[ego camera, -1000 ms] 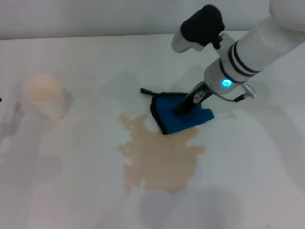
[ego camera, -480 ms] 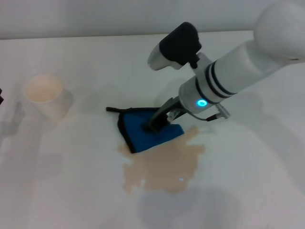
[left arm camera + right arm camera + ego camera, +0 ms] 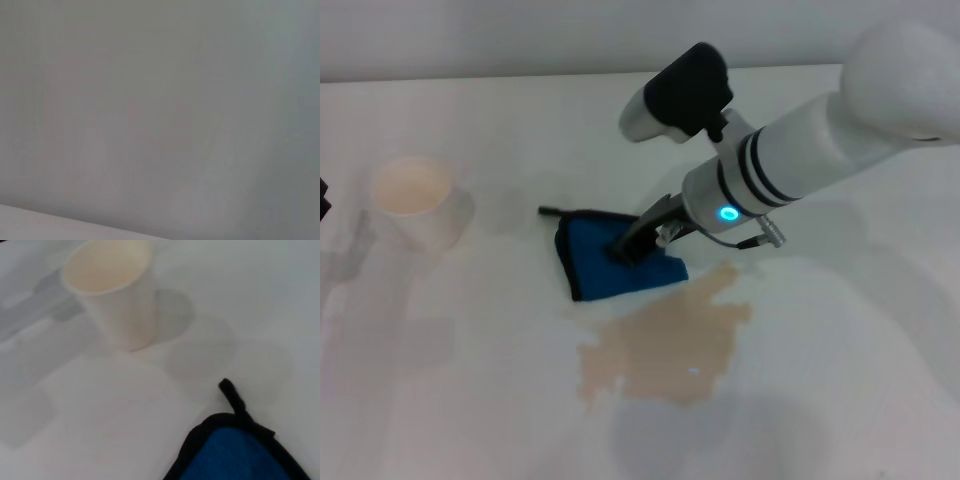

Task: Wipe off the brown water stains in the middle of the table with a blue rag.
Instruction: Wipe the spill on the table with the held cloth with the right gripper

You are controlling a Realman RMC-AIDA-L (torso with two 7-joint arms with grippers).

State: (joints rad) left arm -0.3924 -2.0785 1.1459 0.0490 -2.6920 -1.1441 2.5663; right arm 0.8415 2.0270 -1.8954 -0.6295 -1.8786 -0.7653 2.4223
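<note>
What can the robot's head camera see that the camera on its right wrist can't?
Only the head view shows the brown water stains, the right gripper pressing down on the blue rag, and the white right arm. Only the right wrist view shows the paper cup up close, looking empty inside. Both show the cup, the rag with its black loop, and the white table.
</note>
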